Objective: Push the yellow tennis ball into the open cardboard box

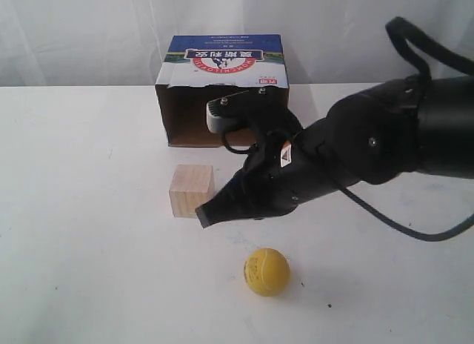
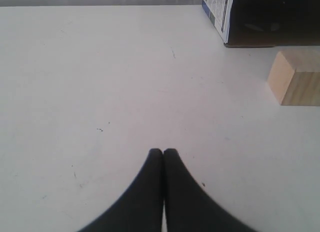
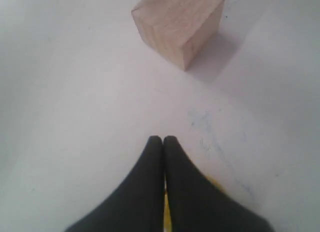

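Note:
The yellow tennis ball [image 1: 266,271] lies on the white table near the front, apart from everything. My right gripper [image 1: 206,214] is shut on nothing, hovering low just behind and left of the ball, beside the pale wooden cube [image 1: 191,190]. In the right wrist view only a yellow sliver of the ball [image 3: 166,212] shows behind the closed fingers [image 3: 150,192]. The open cardboard box [image 1: 222,92] stands at the back, its opening facing forward. My left gripper [image 2: 163,152] is shut over bare table, out of the exterior view.
The wooden cube [image 3: 177,24] sits between the ball and the box mouth, slightly left. In the left wrist view the cube [image 2: 295,77] and a box corner [image 2: 235,17] show. A white curtain hangs behind the table [image 1: 89,210].

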You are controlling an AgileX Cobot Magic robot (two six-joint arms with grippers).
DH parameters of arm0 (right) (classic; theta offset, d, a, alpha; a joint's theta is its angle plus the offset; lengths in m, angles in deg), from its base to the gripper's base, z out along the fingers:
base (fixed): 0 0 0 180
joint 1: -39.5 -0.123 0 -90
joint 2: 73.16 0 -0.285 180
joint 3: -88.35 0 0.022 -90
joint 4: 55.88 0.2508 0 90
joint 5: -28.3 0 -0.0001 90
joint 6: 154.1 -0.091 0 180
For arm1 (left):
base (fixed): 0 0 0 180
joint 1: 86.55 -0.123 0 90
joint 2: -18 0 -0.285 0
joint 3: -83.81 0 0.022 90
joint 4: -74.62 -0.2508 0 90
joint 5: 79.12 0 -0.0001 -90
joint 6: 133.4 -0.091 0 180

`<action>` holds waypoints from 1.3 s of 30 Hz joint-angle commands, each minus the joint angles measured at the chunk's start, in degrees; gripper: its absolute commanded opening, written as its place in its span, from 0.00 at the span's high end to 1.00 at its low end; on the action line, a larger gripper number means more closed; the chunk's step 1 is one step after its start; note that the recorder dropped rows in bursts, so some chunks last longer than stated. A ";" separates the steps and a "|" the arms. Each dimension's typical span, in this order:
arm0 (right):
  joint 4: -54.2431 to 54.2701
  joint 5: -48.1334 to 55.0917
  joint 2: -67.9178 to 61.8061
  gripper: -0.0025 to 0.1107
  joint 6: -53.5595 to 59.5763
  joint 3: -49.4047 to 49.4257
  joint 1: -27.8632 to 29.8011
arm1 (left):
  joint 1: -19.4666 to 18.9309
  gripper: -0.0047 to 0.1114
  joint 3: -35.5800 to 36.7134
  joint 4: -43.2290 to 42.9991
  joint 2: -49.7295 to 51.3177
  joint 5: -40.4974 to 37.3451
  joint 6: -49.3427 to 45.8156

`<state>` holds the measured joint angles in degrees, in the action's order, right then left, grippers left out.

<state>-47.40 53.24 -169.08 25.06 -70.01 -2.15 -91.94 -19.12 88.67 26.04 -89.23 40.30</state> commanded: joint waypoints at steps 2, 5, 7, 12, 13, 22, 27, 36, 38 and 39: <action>-0.70 11.71 0.46 0.98 -3.26 1.14 -0.28 | 0.17 0.96 0.15 0.84 -0.26 0.04 0.08; -3.44 12.37 0.46 0.98 -4.52 2.59 -0.28 | 0.17 0.96 0.15 0.84 -0.26 0.04 0.08; -5.73 12.15 0.21 0.98 -6.72 3.12 -0.28 | 0.17 0.96 0.15 0.84 -0.26 0.04 0.08; -7.02 11.14 -1.29 0.98 -7.32 3.64 -0.28 | 0.17 0.96 0.15 0.84 -0.26 0.04 0.08; -7.02 10.59 -1.63 0.98 -7.32 3.64 -0.28 | 0.17 0.96 0.15 0.84 -0.26 0.04 0.08; -7.24 7.22 -4.13 0.98 -7.32 3.64 -0.28 | 0.17 0.96 0.15 0.84 -0.26 0.04 0.08; -13.20 -1.16 -6.75 0.98 -7.32 3.64 1.10 | 0.17 0.96 0.15 0.84 -0.26 0.04 0.08; -14.47 -17.01 -6.61 0.98 -6.86 2.17 7.50 | 0.17 0.96 0.15 0.84 -0.26 0.04 0.08; -13.75 -11.99 -5.37 0.98 -7.11 -0.28 7.39 | 0.17 0.96 0.15 0.84 -0.26 0.04 0.08; -10.54 -7.30 -4.44 0.98 -7.10 -0.72 6.78 | 0.17 0.96 0.15 0.84 -0.26 0.04 0.08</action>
<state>-60.41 41.03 -174.99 18.04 -69.85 4.93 -91.94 -19.12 88.67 26.04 -89.23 40.30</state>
